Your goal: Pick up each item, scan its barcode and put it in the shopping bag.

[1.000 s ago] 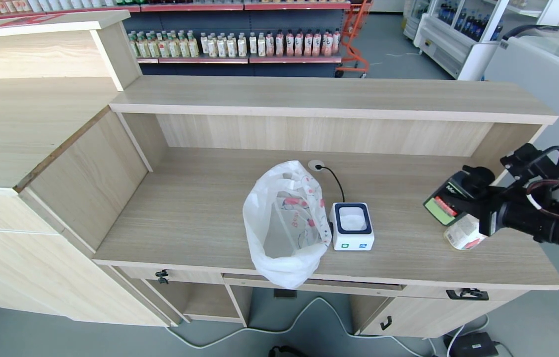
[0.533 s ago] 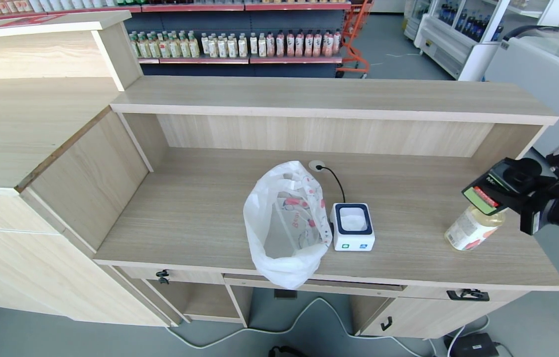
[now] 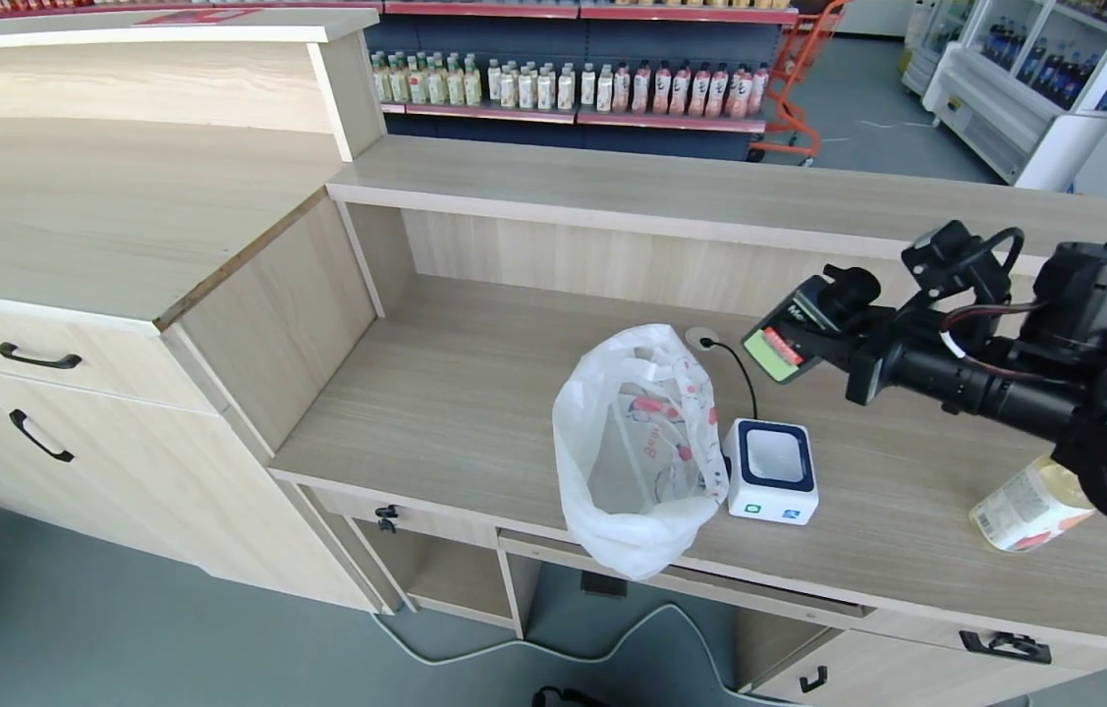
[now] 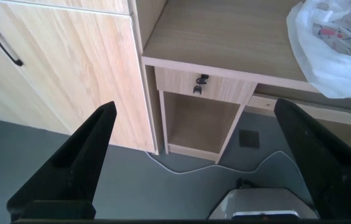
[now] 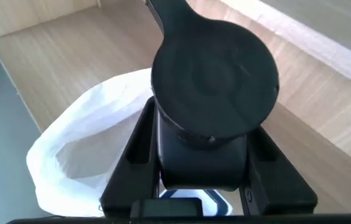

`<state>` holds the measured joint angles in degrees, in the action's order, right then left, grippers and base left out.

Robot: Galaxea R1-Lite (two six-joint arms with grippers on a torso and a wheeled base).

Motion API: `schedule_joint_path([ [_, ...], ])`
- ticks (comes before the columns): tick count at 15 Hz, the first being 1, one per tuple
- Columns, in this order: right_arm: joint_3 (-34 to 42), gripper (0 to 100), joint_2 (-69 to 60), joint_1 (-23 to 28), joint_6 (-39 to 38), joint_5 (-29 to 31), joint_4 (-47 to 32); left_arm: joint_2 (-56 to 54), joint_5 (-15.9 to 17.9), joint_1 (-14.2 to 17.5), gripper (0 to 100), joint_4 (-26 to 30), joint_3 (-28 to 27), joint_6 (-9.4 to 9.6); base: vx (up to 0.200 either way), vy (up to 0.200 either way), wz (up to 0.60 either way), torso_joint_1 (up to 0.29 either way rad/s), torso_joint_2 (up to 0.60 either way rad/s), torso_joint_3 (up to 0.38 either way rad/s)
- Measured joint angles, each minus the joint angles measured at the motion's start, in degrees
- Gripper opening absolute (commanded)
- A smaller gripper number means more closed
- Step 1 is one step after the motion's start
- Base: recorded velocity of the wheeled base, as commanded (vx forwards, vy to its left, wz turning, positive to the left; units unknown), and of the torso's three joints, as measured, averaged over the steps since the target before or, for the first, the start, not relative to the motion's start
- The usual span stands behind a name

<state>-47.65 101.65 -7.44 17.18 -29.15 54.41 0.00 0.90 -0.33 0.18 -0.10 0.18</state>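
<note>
My right gripper (image 3: 833,329) is shut on a black container with a green and red label (image 3: 777,349), held in the air above and just behind the white scanner (image 3: 774,471). From the right wrist view the container's round black cap (image 5: 213,81) sits between my fingers, over the bag (image 5: 82,149). The white plastic shopping bag (image 3: 641,442) stands open at the counter's front edge, touching the scanner's left side, with printed packaging inside. A bottle of pale yellow liquid (image 3: 1024,506) stands at the counter's right end, partly hidden by my arm. My left gripper (image 4: 197,168) hangs open above counter level.
The wooden counter (image 3: 474,412) has a raised ledge (image 3: 612,187) behind and a higher cabinet (image 3: 101,206) on the left. A black cable (image 3: 735,363) runs from the scanner to a hole in the counter. Drawers (image 4: 203,84) lie under the front edge.
The head camera has shifted, so the whole scene sits further right. My right arm has carried the black container leftwards, from beside the bottle to above the scanner.
</note>
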Motion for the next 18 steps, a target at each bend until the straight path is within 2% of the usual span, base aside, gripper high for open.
schedule_joint_path([
  [6, -5.53, 0, 16.71, -6.7, -3.72, 0.0, 3.16, 0.02, -0.01, -0.02, 100, 0.0, 0.0, 0.0, 0.0, 0.0, 0.0, 0.0, 0.0, 0.0],
  [18, -6.64, 0, 27.54, -9.75, 2.12, 0.41, 4.41, 0.02, -0.01, -0.02, 100, 0.0, 0.0, 0.0, 0.0, 0.0, 0.0, 0.0, 0.0, 0.0],
])
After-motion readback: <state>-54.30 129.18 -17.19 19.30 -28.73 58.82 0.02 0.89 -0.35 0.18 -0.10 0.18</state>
